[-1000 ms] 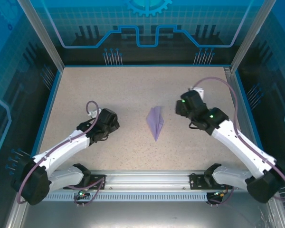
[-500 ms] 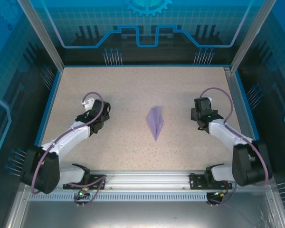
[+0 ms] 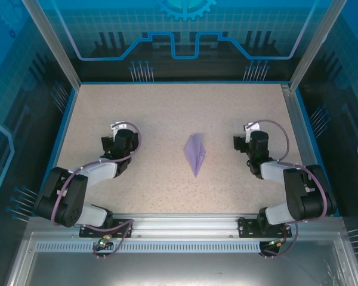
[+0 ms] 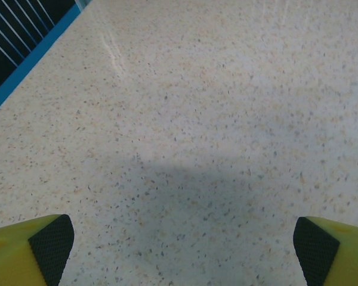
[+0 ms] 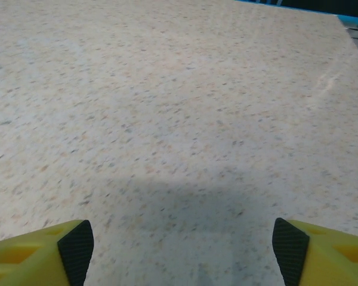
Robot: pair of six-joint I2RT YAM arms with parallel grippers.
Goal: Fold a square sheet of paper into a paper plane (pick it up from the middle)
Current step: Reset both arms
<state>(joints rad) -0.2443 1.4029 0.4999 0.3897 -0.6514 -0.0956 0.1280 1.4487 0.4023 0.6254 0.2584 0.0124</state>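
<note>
The paper plane [image 3: 195,153] lies flat on the speckled table [image 3: 167,107], a little right of the middle of the overhead view. It is a slim lavender dart with a centre ridge, its sharp point aimed toward the bottom of the frame. Nothing touches it.

The left gripper [image 3: 120,140] sits in the left half of the overhead view, well apart from the plane, with its arm folded back close to its base. In its wrist view, the yellow fingers [image 4: 24,250] with their black pads show in the two bottom corners. They stand wide apart, with bare tabletop between them (a blue border strip [image 4: 30,56] crosses the upper left corner).

The right gripper [image 3: 253,142] sits in the right half of the overhead view, nearer the plane but apart from it. Its fingers [image 5: 36,253] also stand wide apart in the bottom corners of its wrist view, gripping nothing, above a soft shadow on the table.
</note>
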